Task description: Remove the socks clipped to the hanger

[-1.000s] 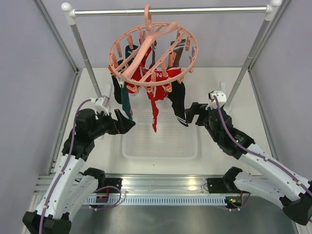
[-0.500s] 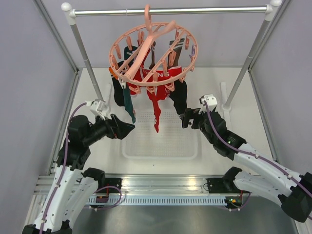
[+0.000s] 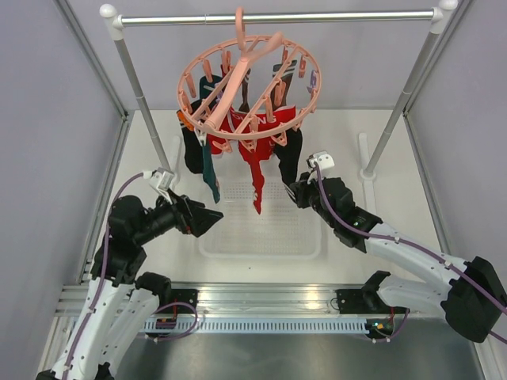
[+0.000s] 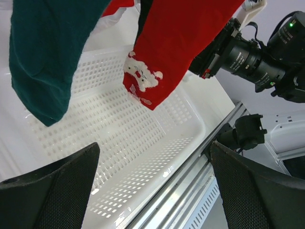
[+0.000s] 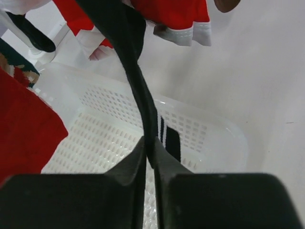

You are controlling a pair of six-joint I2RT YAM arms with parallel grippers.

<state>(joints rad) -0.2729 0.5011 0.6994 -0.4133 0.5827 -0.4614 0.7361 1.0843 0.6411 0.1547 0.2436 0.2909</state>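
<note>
The salmon-pink round hanger hangs by its hook from the rail, with several socks clipped under it. A red sock with white marks hangs in the middle, and a dark teal sock to its left. On the right hangs a black sock with white stripes. My right gripper is shut on the lower part of this black sock, which is pinched between the fingers. My left gripper stands open below and left of the teal sock, touching nothing.
A white perforated basket lies on the table under the hanger. The grey rail rests on two slanted posts. Grey walls close in both sides, and a metal rail runs along the near edge.
My right gripper has moved left up to the black striped sock and shut on it. My left arm has drawn back and up, still open.
</note>
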